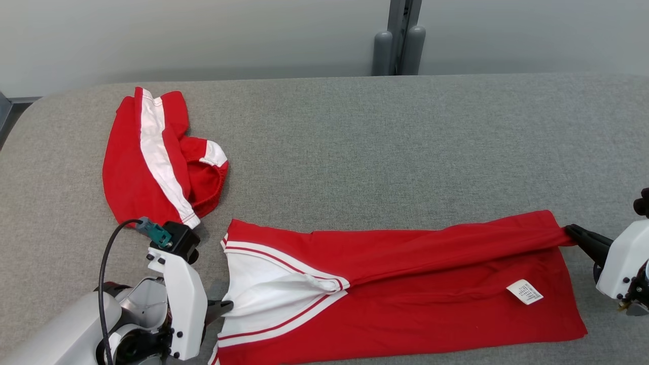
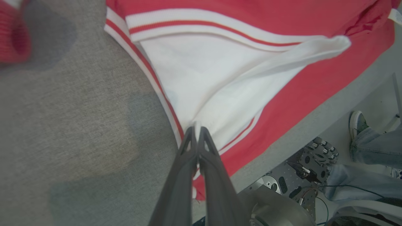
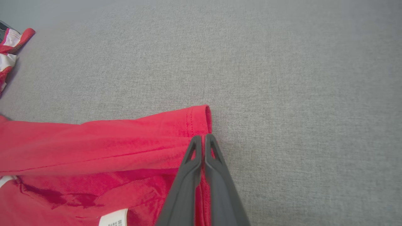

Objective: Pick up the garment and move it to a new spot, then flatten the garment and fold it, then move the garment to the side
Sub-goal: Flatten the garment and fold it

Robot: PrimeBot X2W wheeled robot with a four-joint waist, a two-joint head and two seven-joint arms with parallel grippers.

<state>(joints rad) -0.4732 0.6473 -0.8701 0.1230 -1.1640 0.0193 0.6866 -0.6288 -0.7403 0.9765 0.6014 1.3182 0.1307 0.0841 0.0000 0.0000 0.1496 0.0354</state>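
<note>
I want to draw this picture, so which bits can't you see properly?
- Label on the long red garment: in the head view the print is too small to read; the right wrist view's bottom edge cuts it off.
- Bunched red garment: blurred and cut by the left wrist view's top-left corner.
- Person: the left wrist view shows a shoe and a leg; its right edge cuts off the rest.
- Long red garment's near left corner: cut by the head view's bottom edge.

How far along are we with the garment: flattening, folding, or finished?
Done: the garment lies stretched out on the table. In hand: the left gripper pinches its white end and the right gripper its red hem, with one long edge doubled over. Left: finishing the fold and moving it aside.
</note>
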